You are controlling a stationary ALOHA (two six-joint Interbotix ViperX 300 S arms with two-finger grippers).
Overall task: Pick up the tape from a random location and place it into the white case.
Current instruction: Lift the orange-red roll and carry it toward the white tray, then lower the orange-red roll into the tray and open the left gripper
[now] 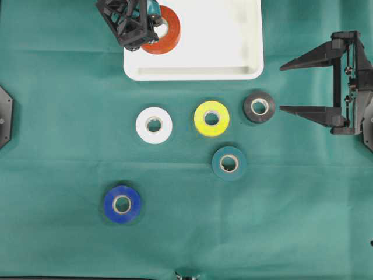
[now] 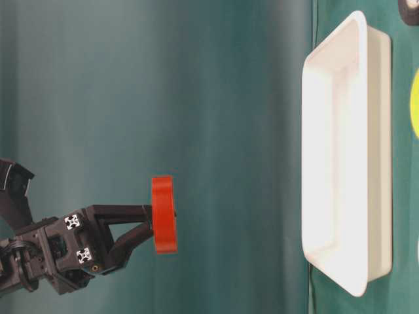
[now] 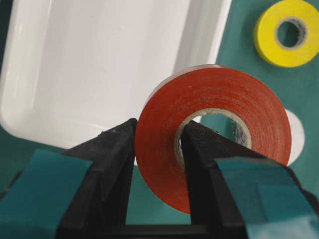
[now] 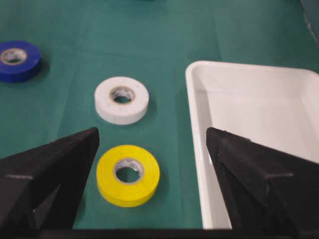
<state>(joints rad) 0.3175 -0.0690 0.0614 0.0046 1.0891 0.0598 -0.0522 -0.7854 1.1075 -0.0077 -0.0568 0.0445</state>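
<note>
Blue tape roll [image 1: 122, 204]: lower left of the overhead view, flat on the green cloth-covered desk [image 1: 58, 146], glossy ring with a pale cardboard core.

Teal roll [image 1: 229, 163]: right of centre, nearly the cloth's colour.

White roll [image 1: 154, 125], yellow roll [image 1: 211, 118], black roll [image 1: 259, 107]: 3 in a row across the middle, all flat, apart from each other.

Right claw [image 1: 280, 87]: right edge, black tapered fingers spread wide, grasping nothing, lower tip just beside the black roll.

White case [image 1: 192, 72]: top centre, shallow smooth plastic tray, rounded corners, raised rim.

Red tape [image 1: 163, 30]: top of the overhead view, over the case's left edge; wide glossy ring, grey-white core. In the table-level view it hangs clear of the case.

Left claw [image 3: 157, 144]: clenched on the red tape, 1 finger through the core, 1 outside.
</note>
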